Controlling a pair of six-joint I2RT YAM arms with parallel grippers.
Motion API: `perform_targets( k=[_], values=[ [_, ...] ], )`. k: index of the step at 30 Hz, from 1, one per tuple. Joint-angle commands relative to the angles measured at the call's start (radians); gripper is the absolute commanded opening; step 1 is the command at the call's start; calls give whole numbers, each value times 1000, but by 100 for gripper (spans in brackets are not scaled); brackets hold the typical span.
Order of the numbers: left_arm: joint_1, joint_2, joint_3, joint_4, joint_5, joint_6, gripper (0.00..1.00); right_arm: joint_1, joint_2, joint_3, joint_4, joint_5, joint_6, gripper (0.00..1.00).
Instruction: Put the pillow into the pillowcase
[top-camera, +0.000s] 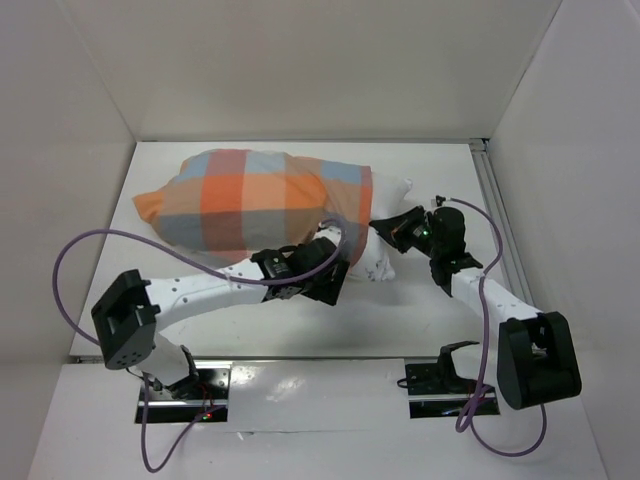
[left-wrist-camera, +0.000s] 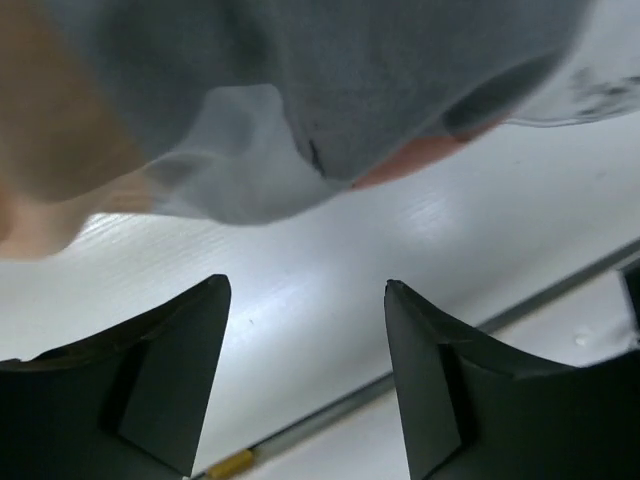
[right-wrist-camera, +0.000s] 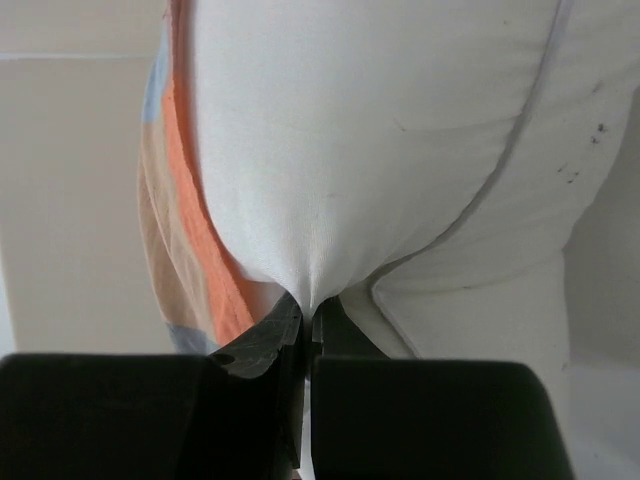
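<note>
The pillowcase (top-camera: 250, 200), checked in orange, blue-grey and tan, lies across the far middle of the table with most of the pillow inside it. The pillow's white end (top-camera: 392, 192) sticks out of its right side. My right gripper (top-camera: 388, 230) is shut on a pinch of the pillow's white fabric (right-wrist-camera: 350, 130), jaws closed at the pinch (right-wrist-camera: 312, 318), with the pillowcase edge (right-wrist-camera: 175, 230) to their left. My left gripper (top-camera: 338, 282) is at the near edge of the pillowcase opening. It is open and empty (left-wrist-camera: 305, 290), just below hanging pillowcase fabric (left-wrist-camera: 350, 90).
White walls close in the table at the left, back and right. A metal rail (top-camera: 497, 205) runs along the right side. Purple cables (top-camera: 100, 245) loop off both arms. The table's front edge (top-camera: 300, 358) lies just before the arm bases.
</note>
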Motion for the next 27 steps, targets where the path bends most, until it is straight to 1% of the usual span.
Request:
perform_targets(
  k=[1, 6, 8, 9, 11, 13, 14, 16, 17, 18, 19, 22, 24, 27],
  values=[
    [-20, 33, -48, 201, -80, -20, 83, -5, 3, 71, 47, -13, -13, 0],
    [-20, 87, -88, 288, -196, -47, 84, -5, 3, 93, 34, -22, -23, 0],
    [-20, 111, -88, 289, -239, -82, 80, -5, 3, 102, 25, -22, -23, 0],
    [-20, 140, -64, 273, -291, -99, 74, -5, 3, 102, 25, -22, -23, 0],
    [-20, 165, -53, 262, -325, -124, 65, -5, 3, 102, 25, -22, -23, 0],
    [-20, 200, -33, 262, -366, -136, 55, -5, 3, 102, 25, -22, -23, 0],
    [-20, 210, -24, 237, -382, -153, 45, -5, 3, 102, 25, -22, -23, 0],
    [-20, 230, 17, 194, -432, -181, 32, -5, 3, 113, 16, -22, -23, 0],
    [-20, 243, 31, 143, -446, -210, 17, -5, 3, 113, 16, -22, -32, 0],
    [-20, 244, 43, 128, -446, -210, 7, -5, 3, 113, 16, -22, -32, 0],
    [-20, 244, 53, 115, -459, -220, 0, -5, 3, 113, 7, -22, -32, 0],
    [-52, 210, 62, 124, -459, -198, 0, -5, 3, 113, 7, -22, -32, 0],
    [-78, 188, 62, 156, -413, -149, 0, -5, 13, 113, 17, -22, -32, 0],
    [-143, 170, 100, 207, -336, -110, 0, -5, 26, 113, 45, -22, -10, 0]
  ],
)
